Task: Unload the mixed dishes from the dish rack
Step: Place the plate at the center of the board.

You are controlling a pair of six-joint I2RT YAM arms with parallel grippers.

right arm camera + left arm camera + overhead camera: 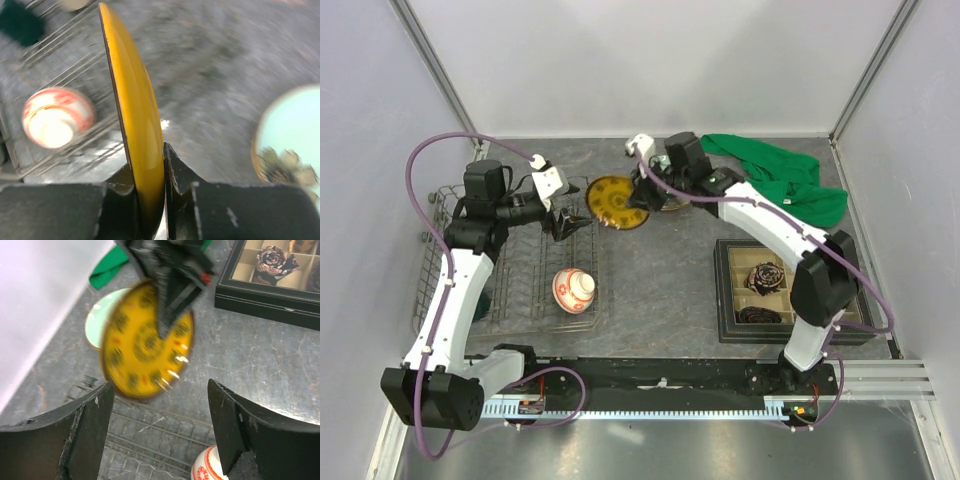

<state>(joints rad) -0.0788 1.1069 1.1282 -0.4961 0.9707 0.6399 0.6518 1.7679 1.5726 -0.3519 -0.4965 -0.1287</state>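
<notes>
Two grippers meet near the far right corner of the dish rack point(525, 285), and only one of them has a hold. The right gripper point(150, 175) is clenched on the rim of the yellow-gold patterned plate point(617, 203), a finger pressed to each face, so the plate stands on edge in the right wrist view. From above, the plate hangs over the table, most of it past the rack's right edge. The left gripper point(160, 410) is released: its jaws stand wide apart, and the left wrist view shows clear space between its fingers point(95, 415) and the plate's near rim. It hovers over the rack's far right wires, just beside the plate and not touching it. The red-and-white patterned bowl point(574, 288) sits upside down in the rack's near right corner, close against the right rim. A dark green mug point(482, 300) shows at the rack's left side, mostly hidden by the left arm. The pale green plate point(97, 320) lies flat on the table just right of the rack's far corner, partly under the held plate and the right arm. Bare grey table runs along the rack's right edge, between it and a black compartmented tray point(728, 290) that sits well to the right. A green cloth point(780, 175) lies crumpled beyond that, far to the rack's right by the back wall.
</notes>
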